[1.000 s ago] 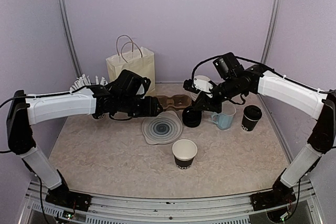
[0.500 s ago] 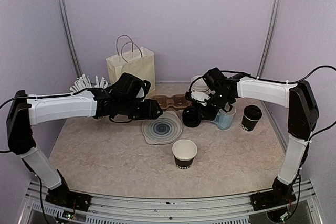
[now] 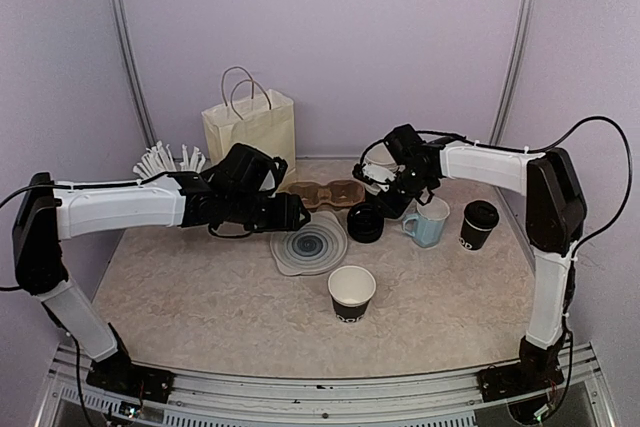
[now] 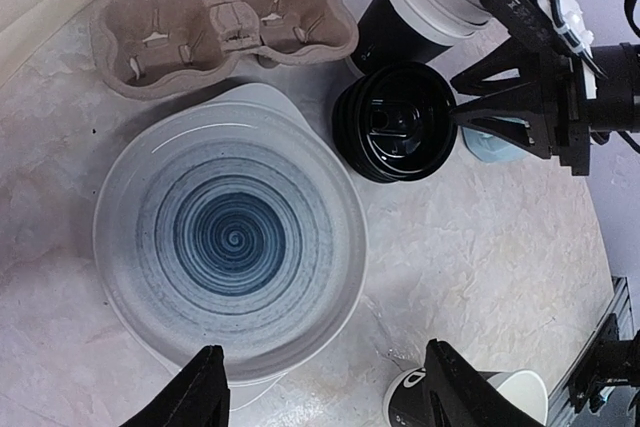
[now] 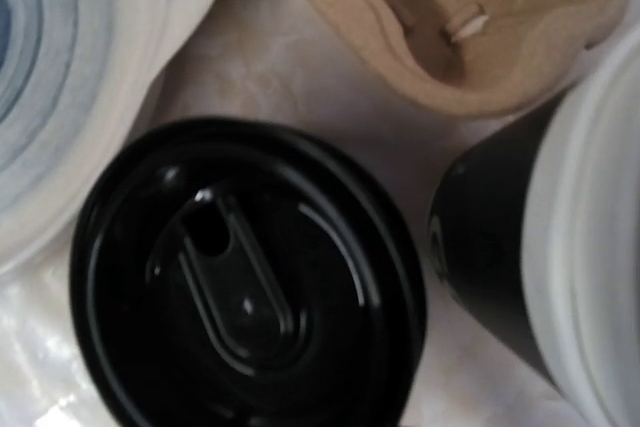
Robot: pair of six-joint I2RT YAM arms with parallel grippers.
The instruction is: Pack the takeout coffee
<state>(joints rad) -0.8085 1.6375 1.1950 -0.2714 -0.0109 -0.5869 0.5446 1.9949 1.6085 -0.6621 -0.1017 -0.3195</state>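
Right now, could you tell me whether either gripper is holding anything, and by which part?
Nothing is held. The left gripper is open above the swirl plate; the right gripper is open beside the black lids. The takeout coffee stands untouched.

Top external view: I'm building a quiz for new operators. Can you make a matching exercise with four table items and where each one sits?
Things:
1. paper bag
2. lidless cup
3. lidded black cup
4. blue mug

Places:
A. nearest the arm bases
B. farthest right
C. back left, standing upright
D. between the lidded black cup and the black lids

Pairs: 1-C; 2-A; 3-B; 4-D
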